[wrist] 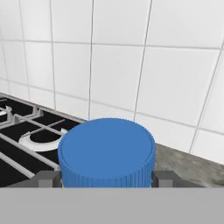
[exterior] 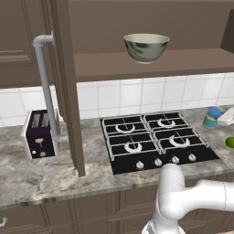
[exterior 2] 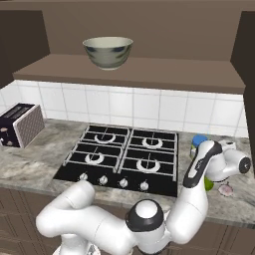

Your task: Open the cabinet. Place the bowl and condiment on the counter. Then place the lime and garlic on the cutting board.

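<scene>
Stove beside condiment; white tiles behind; bowl on shelf.

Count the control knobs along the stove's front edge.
4, in a row on the stove front strip: left knob, next knob, third knob, right knob.

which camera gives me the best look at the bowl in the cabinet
The right base view: the bowl sits whole on the open cabinet shelf, facing the camera. The left base view has it off to the side, also whole.
</scene>
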Tool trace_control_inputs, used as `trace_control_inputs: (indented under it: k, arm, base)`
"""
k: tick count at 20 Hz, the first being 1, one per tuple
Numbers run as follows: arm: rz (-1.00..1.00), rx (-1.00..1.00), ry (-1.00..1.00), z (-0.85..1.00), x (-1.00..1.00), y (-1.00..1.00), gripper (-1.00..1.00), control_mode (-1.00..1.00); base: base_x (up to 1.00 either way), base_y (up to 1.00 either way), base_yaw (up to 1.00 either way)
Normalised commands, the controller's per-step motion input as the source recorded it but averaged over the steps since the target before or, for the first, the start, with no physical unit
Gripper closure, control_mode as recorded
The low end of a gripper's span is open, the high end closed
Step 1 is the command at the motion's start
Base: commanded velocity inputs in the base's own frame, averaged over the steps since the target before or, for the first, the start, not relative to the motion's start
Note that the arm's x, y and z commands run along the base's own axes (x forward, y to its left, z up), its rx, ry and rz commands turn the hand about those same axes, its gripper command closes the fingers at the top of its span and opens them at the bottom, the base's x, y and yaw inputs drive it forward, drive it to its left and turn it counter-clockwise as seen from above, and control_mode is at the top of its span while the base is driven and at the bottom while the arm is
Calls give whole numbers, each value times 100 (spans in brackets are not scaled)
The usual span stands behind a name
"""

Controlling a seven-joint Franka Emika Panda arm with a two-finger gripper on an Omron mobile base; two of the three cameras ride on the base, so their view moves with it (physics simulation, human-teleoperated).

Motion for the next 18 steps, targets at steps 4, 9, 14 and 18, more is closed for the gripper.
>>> trace_control_inputs:
  k: [4,9,14,18]
  arm:
    - [2,-3,5,-29,16,0,100,-100]
    - [3,-2,5,-30,15,0,100,-100]
    - [3,0,2,-30,6,-6,100,-100]
    - [3,0,0,-26,0,-5,-100,-100]
  base:
    - [0,0,0]
    - [0,0,0]
    - [0,0,0]
    - [0,0,0]
